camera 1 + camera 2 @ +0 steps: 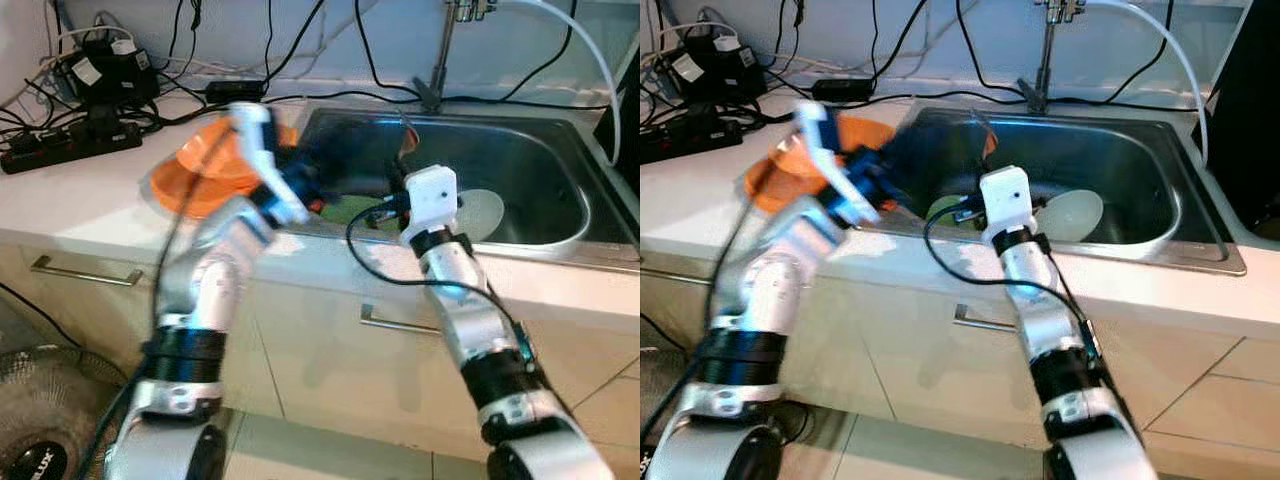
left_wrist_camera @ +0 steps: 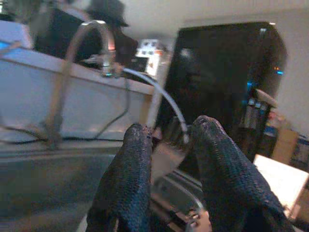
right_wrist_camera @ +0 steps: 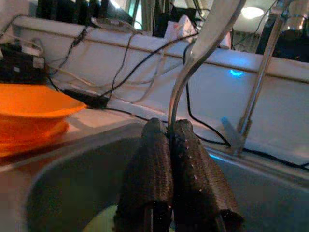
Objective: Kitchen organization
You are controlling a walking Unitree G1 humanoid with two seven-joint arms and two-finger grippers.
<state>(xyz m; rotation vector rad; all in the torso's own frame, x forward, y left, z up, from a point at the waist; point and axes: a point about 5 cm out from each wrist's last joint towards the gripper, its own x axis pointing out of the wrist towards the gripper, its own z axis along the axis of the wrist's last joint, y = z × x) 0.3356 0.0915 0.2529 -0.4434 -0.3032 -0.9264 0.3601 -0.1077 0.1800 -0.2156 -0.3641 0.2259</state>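
Right gripper [image 3: 169,140] fingers closed on a metal spoon handle [image 3: 203,43] over the sink [image 1: 560,235]; left gripper [image 2: 169,145] fingers parted, empty, near orange bowls [image 1: 205,170].

Silver arms, black cuffs, textured black claw fingers [image 3: 193,179]

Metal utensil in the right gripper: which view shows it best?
Right wrist view: the metal utensil rises from between the pinched fingers. In the eye views the right gripper reaches into the sink, utensil too small to tell.

Both arms reach over the steel sink [image 1: 1160,225] holding a pale plate [image 1: 1072,215].
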